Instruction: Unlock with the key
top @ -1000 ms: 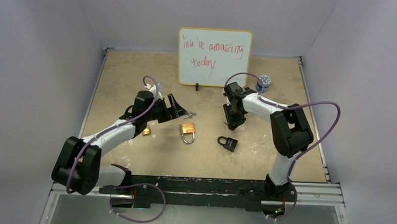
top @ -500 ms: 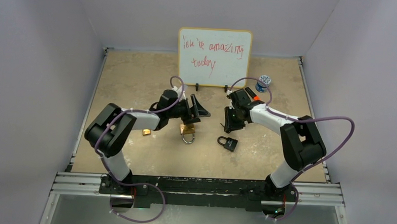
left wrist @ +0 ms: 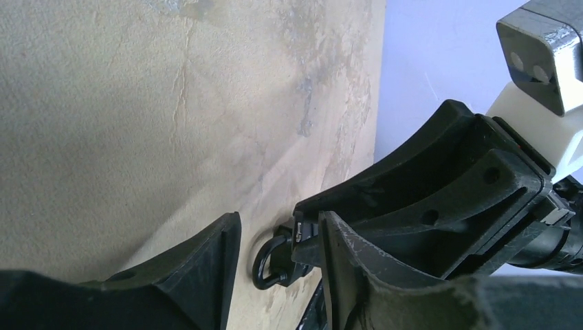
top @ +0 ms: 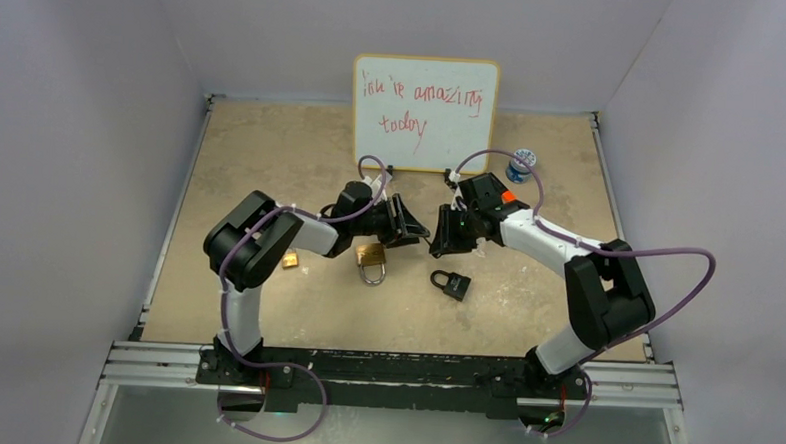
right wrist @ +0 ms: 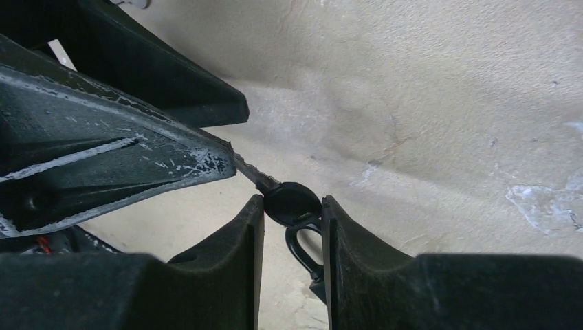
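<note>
A key with a black head (right wrist: 294, 205) sits between my right gripper's (right wrist: 292, 201) fingertips, which are shut on it. Its silver blade (right wrist: 251, 175) points at the tip of one left finger. My left gripper (top: 416, 230) is open, tip to tip with my right gripper (top: 436, 246) above the table's middle. In the left wrist view my left gripper (left wrist: 280, 220) has its jaws apart, with the right gripper's tip (left wrist: 300, 230) beside its right finger. The black padlock (top: 450, 283) lies on the table just below; its shackle (left wrist: 267, 262) shows between the left fingers. A brass padlock (top: 371, 261) lies under the left arm.
A whiteboard (top: 424, 113) stands at the back. A small blue-and-white object (top: 522, 163) is at the back right. A small brass piece (top: 290, 261) lies left of the brass padlock. The table (top: 272, 147) has walls on three sides.
My left arm has swung right, past the brass padlock, until its open gripper meets the right one. My right gripper has shifted left and tilted towards it.
</note>
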Motion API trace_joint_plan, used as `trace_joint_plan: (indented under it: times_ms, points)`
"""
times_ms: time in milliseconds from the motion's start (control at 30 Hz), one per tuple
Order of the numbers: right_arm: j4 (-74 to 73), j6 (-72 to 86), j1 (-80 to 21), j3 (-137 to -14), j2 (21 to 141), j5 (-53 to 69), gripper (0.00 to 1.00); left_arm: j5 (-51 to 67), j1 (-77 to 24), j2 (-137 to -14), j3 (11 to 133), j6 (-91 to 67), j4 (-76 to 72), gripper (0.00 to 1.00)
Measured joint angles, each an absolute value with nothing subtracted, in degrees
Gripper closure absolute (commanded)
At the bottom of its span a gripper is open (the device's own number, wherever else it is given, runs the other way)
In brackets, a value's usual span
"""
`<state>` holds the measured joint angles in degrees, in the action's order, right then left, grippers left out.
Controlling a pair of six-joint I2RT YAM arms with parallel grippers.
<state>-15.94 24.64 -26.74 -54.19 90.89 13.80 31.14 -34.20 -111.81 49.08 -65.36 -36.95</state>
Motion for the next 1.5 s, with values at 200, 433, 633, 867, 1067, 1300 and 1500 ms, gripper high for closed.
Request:
trace_joint_plan:
  times_ms: [200, 433, 633, 867, 1067, 1300, 1500]
  points:
    - [-15.0, 26.6, -26.7, -54.2, 90.8, 15.2, 0.71, 31.2, -34.2, -112.1, 49.1, -67.6, -38.0, 0.79]
    - [-14.6, 27.4, -26.7, -54.2, 90.8, 16.3, 0.68, 32.1, -34.3, -114.1, 49.7, -70.2, -40.8, 1.0]
    - [-14.7, 28.8, -26.7, -54.4, 90.9, 16.8, 0.23, 33.4, -34.4, -114.2, 49.8, -70.9, -43.5, 1.0]
    - [-8.6, 32.8, -22.5, -49.9, 84.3, 24.3, 0.12, 37.5, -33.4, -112.7, 49.8, -68.8, -45.3, 1.0]
    - [7.9, 38.7, -16.1, -41.3, 72.5, 36.4, 0.21, 45.4, -29.6, -105.6, 51.2, -67.7, -45.8, 1.0]
    - [24.4, 46.5, -16.6, -35.9, 64.8, 43.0, 0.51, 53.8, -28.3, -98.6, 60.4, -66.2, -43.0, 1.0]
    - [32.8, 50.2, -16.6, -35.4, 60.8, 45.1, 0.53, 57.3, -28.4, -95.7, 62.7, -65.6, -42.6, 1.0]
